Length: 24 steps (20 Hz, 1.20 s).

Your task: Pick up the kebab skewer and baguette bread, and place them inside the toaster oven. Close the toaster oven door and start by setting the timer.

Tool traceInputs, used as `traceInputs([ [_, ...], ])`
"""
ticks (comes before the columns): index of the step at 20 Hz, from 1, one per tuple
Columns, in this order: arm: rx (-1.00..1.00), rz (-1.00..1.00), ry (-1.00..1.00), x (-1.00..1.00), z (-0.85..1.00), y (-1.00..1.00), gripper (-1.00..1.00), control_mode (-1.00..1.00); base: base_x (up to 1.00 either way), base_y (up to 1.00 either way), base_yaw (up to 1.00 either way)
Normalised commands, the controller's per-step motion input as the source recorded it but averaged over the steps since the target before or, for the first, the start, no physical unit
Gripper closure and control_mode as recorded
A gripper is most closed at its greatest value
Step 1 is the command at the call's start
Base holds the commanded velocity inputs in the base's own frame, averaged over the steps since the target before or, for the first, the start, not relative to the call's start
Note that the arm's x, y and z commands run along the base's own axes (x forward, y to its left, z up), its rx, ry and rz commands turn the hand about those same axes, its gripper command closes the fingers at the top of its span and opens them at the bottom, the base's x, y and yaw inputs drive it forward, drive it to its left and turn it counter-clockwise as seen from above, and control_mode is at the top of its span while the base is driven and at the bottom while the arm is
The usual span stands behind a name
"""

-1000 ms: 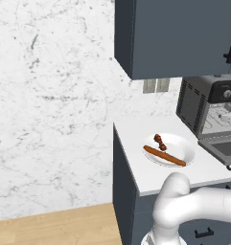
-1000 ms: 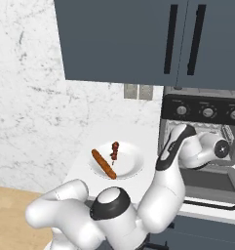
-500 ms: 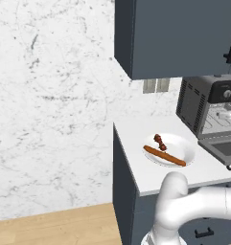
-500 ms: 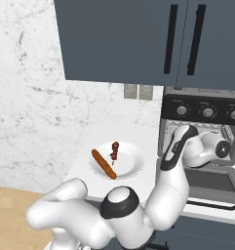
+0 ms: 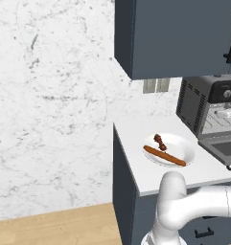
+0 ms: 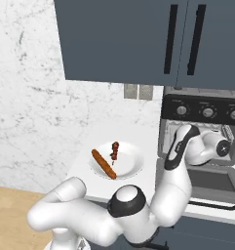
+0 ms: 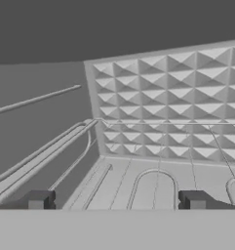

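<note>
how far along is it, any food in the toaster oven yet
Done: the toaster oven door lies folded down, so the toaster oven is open. In hand: nothing; the gripper, jaws wide apart, points into the oven's bare cavity. Left: nearly everything. The kebab skewer and baguette bread lie on the white plate on the counter; both need loading, then the door shut and the timer set.

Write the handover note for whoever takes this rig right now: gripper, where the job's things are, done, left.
Gripper: open, empty, pointing into the toaster oven cavity.
Toaster oven door: folded down, open.
Kebab skewer and baguette bread: both lying on the white plate on the counter, left of the oven.
Done: door open.
Left: move skewer and baguette into the oven, close the door, set the timer.
</note>
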Motion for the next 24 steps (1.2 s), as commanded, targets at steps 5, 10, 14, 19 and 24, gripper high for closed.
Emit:
traceInputs([
  [5,0.0,-0.02,0.0,0.0,-0.31,-0.16,-1.0,-1.0,0.0,0.0,0.0],
  [10,0.0,-0.04,0.0,-0.05,-0.28,-0.14,-1.0,-1.0,0.0,0.0,0.0],
  [14,-0.02,-0.07,0.06,-0.39,-0.49,-0.03,-1.0,-1.0,0.0,0.0,0.0],
  [19,-0.07,-0.1,0.1,-0.6,-0.62,0.0,-1.0,-1.0,0.0,0.0,0.0],
  [24,-0.1,-0.11,0.12,-0.71,-0.71,0.0,-1.0,-1.0,0.0,0.0,0.0],
])
